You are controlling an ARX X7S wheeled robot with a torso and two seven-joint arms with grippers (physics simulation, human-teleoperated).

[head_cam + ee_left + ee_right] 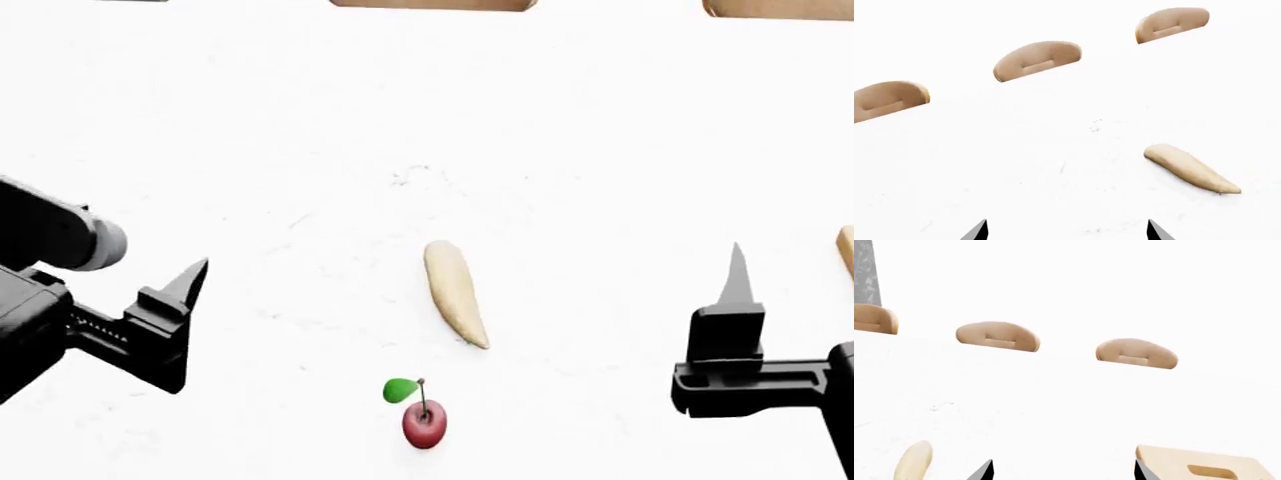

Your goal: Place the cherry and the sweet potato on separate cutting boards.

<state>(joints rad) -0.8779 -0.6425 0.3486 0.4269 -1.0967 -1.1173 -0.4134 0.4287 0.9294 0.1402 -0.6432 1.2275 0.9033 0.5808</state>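
Observation:
The sweet potato [454,292], a pale cream tapering root, lies on the white table in the middle of the head view. The cherry [424,423], red with a green leaf, sits just nearer than it. My left gripper [184,292] hovers to the left of both, open and empty. In its wrist view the sweet potato [1191,168] lies ahead and off to one side of the open left gripper [1067,232]. My right gripper [735,275] is open and empty at the right, next to a cutting board [1201,465] with a slot hole. A sliver of that board [846,252] shows at the head view's right edge.
Tan chair backs [430,4] line the table's far edge, and three of them [1035,60] show in the left wrist view. The white tabletop [400,150] stretches between the arms and the chairs.

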